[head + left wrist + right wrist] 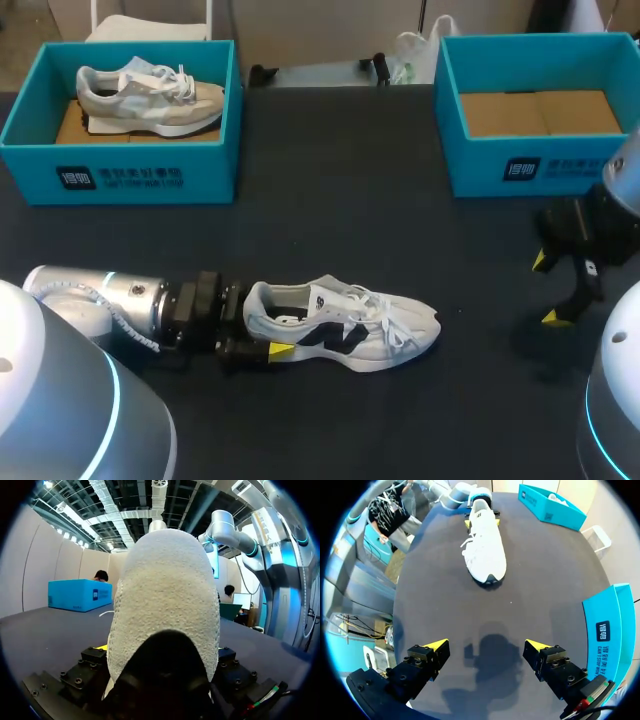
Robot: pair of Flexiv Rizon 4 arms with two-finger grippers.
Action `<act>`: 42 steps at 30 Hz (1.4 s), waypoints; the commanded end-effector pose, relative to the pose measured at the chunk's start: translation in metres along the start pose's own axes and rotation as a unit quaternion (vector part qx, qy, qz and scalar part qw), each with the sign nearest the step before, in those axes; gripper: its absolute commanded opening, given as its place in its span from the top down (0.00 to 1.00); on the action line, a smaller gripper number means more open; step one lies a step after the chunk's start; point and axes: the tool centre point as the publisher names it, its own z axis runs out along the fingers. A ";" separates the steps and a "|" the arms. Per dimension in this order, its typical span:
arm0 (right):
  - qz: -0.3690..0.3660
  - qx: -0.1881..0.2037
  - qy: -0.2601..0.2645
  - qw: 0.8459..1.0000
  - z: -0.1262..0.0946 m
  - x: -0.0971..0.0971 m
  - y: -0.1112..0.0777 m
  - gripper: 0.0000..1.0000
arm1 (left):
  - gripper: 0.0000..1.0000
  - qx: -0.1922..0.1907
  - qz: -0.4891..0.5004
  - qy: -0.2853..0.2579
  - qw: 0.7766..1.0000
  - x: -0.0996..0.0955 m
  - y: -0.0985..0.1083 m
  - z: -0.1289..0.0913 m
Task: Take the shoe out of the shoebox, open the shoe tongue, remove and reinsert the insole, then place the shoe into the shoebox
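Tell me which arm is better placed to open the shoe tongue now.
Probably the right. The left gripper is shut on the heel of the white shoe, steadying it on the table, while the right gripper hangs open and empty, free to reach the tongue.

The left arm (95, 300) is a silver-grey cylinder with a white spiral-wrapped cable. Farther from the shoe (350, 330) it swells into a pale rounded shell edged by a glowing cyan ring. Nearest the shoe sit a black wrist and the black, yellow-tipped left end effector (268, 340), its finger blocks studded with dark screws, with red and green wires beside them. The right arm (625, 175) is silver with a similar cyan-ringed shell. The right end effector (547, 290) is black with two yellow wedge tips.
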 end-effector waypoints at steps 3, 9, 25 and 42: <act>0.000 0.002 -0.001 1.000 0.001 0.001 0.000 0.00 | 1.00 0.003 0.000 0.005 1.000 -0.004 0.002 -0.001; 0.000 0.002 -0.001 1.000 0.001 0.001 0.000 0.00 | 1.00 0.003 0.000 0.005 1.000 -0.004 0.002 -0.001; 0.246 0.172 -0.091 0.950 -0.102 0.007 0.091 0.00 | 1.00 0.003 0.000 0.005 1.000 -0.004 0.002 -0.001; 0.409 0.232 -0.153 0.869 -0.086 0.027 0.148 0.00 | 1.00 0.003 0.000 0.005 1.000 -0.004 0.002 -0.001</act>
